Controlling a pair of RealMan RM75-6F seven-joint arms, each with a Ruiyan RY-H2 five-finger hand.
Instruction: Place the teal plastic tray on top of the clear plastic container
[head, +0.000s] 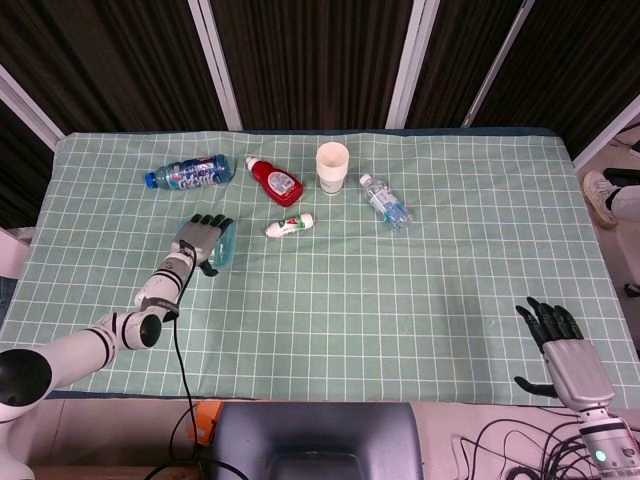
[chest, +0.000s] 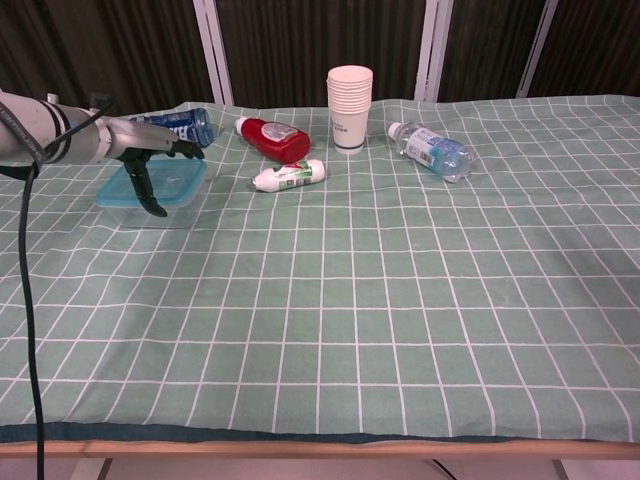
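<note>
The teal plastic tray (head: 227, 247) (chest: 181, 181) lies at the left of the table. It sits on the clear plastic container (chest: 160, 216), whose clear rim shows under its near edge. My left hand (head: 200, 240) (chest: 148, 160) is spread over the tray and grips it, fingers reaching its far edge and thumb pointing down on its near side. My right hand (head: 560, 345) hangs at the front right corner of the table, fingers apart and holding nothing; the chest view does not show it.
Behind the tray lie a blue-labelled bottle (head: 190, 172) (chest: 185, 125) and a red bottle (head: 277, 181) (chest: 273, 138), and to its right a small white bottle (head: 290, 225) (chest: 290, 175). A stack of paper cups (head: 333, 165) (chest: 350, 105) and a clear water bottle (head: 385, 203) (chest: 432, 150) stand further right.
</note>
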